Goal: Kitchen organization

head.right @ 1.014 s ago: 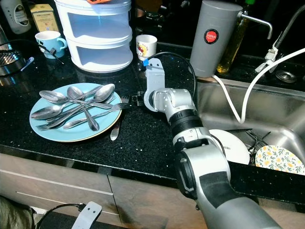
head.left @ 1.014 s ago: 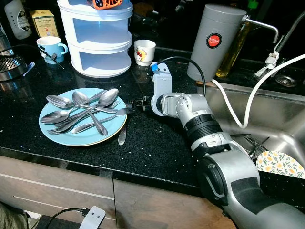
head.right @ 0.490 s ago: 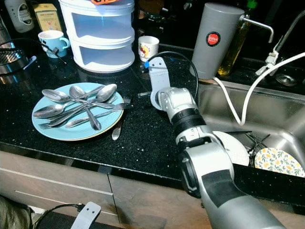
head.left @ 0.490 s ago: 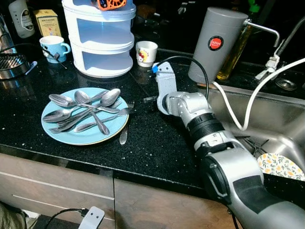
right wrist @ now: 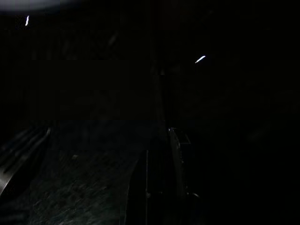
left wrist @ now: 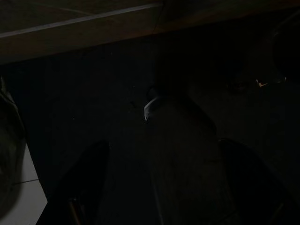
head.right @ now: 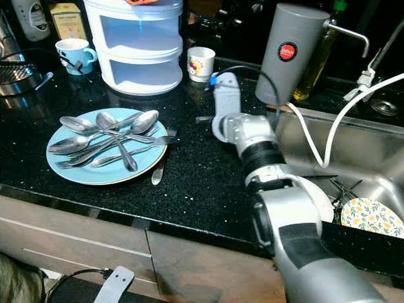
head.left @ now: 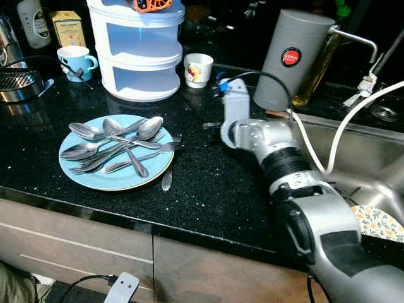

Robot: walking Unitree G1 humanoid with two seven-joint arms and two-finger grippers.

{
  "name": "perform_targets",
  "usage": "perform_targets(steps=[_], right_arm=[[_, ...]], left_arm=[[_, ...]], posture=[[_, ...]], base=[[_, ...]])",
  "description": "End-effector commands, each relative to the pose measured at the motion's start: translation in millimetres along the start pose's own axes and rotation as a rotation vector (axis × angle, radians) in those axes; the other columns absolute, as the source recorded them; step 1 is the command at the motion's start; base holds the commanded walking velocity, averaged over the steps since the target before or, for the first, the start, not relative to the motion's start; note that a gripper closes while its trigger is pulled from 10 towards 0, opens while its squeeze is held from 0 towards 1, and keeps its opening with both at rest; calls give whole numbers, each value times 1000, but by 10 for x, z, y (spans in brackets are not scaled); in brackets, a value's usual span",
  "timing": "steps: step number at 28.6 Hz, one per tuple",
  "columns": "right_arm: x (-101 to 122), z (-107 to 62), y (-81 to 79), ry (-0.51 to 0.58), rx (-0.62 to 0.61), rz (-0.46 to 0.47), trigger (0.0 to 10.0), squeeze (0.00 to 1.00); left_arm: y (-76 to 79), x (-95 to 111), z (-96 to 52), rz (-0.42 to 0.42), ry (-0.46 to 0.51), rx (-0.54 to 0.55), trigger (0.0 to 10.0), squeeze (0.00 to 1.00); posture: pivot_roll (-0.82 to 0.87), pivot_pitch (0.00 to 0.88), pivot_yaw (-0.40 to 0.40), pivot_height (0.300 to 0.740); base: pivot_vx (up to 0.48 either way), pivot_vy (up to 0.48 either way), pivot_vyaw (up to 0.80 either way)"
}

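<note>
A light blue plate (head.left: 82, 173) on the black counter holds several spoons (head.left: 113, 142) and a fork (head.left: 169, 146) whose tines hang over its right rim. One more utensil (head.left: 166, 181) lies on the counter against the plate's near right edge. My right gripper (head.left: 210, 125) hovers low over the counter, a hand's width to the right of the plate and apart from the cutlery. Its fingers (right wrist: 176, 154) sit close together in the dark right wrist view, with nothing clearly between them. My left gripper (left wrist: 163, 143) hangs idle below the counter, fingers spread.
Behind the plate stands a white tiered container (head.left: 139, 50), with a small white cup (head.left: 198, 69) to its right and a blue mug (head.left: 74, 62) to its left. A grey canister (head.left: 293, 60) is behind my arm. The sink (head.left: 372, 164) on the right holds a patterned plate (head.left: 379, 222).
My right gripper has drawn back to the right, from the fork's tines at the plate's rim to bare counter. The cutlery stays in place. The camera has shifted slightly.
</note>
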State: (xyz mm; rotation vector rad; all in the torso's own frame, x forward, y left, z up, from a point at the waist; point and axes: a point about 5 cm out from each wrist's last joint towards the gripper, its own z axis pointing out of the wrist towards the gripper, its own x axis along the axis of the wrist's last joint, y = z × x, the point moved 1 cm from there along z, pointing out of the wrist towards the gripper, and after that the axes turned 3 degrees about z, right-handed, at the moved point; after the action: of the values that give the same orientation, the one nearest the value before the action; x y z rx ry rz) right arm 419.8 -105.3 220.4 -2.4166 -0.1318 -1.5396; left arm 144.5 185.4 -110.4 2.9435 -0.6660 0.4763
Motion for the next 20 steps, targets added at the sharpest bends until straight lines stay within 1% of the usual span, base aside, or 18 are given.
perform_targets(steps=[1, 2, 3, 5, 6, 7, 8, 9, 10, 12, 16, 17, 18, 19, 20], right_arm=[[71, -71, 142, 39, 12, 30, 0, 0], [97, -112, 211, 51, 23, 45, 0, 0], [97, -112, 211, 51, 23, 45, 0, 0], [153, -188, 305, 92, 58, 51, 0, 0], [153, -188, 305, 92, 58, 51, 0, 0], [191, -243, 368, 123, 80, 56, 0, 0], [242, -340, 473, 179, 119, 52, 0, 0], [256, -380, 515, 201, 135, 46, 0, 0], [256, -380, 515, 201, 135, 46, 0, 0], [277, -491, 603, 256, 194, 25, 0, 0], [212, -815, 720, 356, 366, -30, 0, 0], [212, -815, 720, 356, 366, -30, 0, 0], [187, -887, 739, 382, 397, -36, 0, 0], [156, -957, 753, 403, 438, -17, 314, 0], [119, -1004, 782, 414, 443, -17, 314, 0]], left_arm=[[36, -26, 8, 4, -15, -8, 10000, 0], [35, -26, 8, 4, -15, -8, 10000, 0], [35, -26, 8, 4, -15, -8, 10000, 0], [35, -26, 8, 3, -15, -8, 10000, 0], [35, -26, 8, 3, -15, -8, 10000, 0], [33, -25, 8, 2, -15, -8, 10000, 0], [31, -25, 7, 3, -15, -8, 10000, 0], [30, -25, 7, 3, -15, -8, 10000, 0], [30, -25, 7, 3, -15, -8, 10000, 0], [27, -26, 6, 4, -15, -8, 10000, 0], [6, -29, 0, 6, -18, -5, 10000, 0], [6, -29, 0, 6, -18, -5, 10000, 0], [2, -29, -1, 6, -19, -5, 10000, 0], [-2, -29, -2, 6, -19, -4, 10000, 0], [-5, -29, -3, 6, -20, -3, 10000, 0]], posture=[[-3, 0, -75, 740], [-3, 0, -73, 740], [-3, 0, -73, 740], [-4, 0, -71, 740], [-4, 0, -71, 740], [-6, 0, -67, 740], [-8, 0, -65, 740], [-8, 0, -65, 740], [-8, 0, -65, 740], [-9, 0, -61, 740], [-18, 0, -44, 740], [-18, 0, -44, 740], [-18, 0, -43, 740], [-22, 0, -40, 740], [-22, 0, -39, 740]], base=[[0, 0, 0], [0, 0, 0], [0, 0, 0], [0, 0, 0], [0, 0, 0], [0, 0, 0], [0, 0, 0], [0, 0, 0], [0, 0, 0], [0, 0, 0], [0, 0, 0], [0, 0, 0], [0, 0, 0], [0, 0, 0], [0, 0, 0]])
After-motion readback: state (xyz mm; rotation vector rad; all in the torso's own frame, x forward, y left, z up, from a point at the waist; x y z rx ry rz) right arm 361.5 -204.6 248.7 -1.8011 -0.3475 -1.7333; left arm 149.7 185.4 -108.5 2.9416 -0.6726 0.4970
